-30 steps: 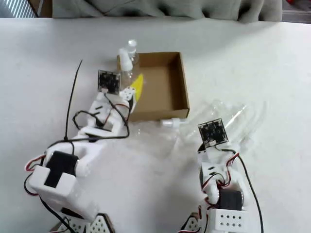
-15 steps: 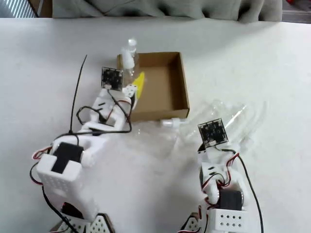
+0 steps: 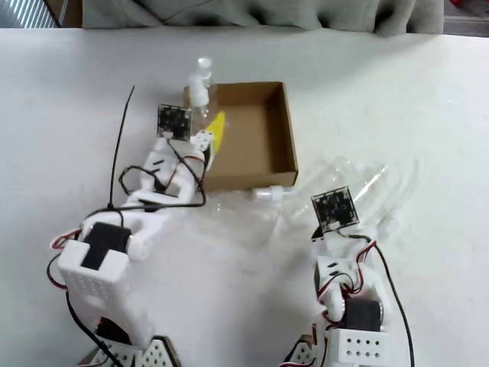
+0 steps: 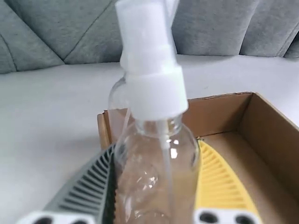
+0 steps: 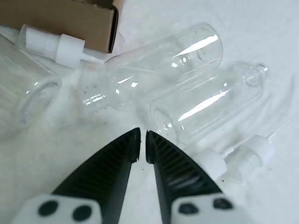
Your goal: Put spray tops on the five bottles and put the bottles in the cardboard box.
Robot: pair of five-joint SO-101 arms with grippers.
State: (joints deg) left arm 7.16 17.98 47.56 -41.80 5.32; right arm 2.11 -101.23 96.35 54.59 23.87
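Your left end effector [image 4: 155, 148] is clamped on a clear plastic bottle with a white spray top [image 4: 152, 107], holding it at the left wall of the open brown cardboard box [image 3: 289, 130]. Your right end effector [image 5: 142, 140] has its black jaws together on nothing. It sits above clear uncapped bottles [image 5: 210, 100] lying on the white surface [image 3: 397, 84] beside the box.

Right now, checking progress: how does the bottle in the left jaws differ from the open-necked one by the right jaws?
The held bottle is upright, wears a spray top, clamped in the left jaws; the open-necked bottle lies sideways, uncapped, loose on the table. Both are clear.
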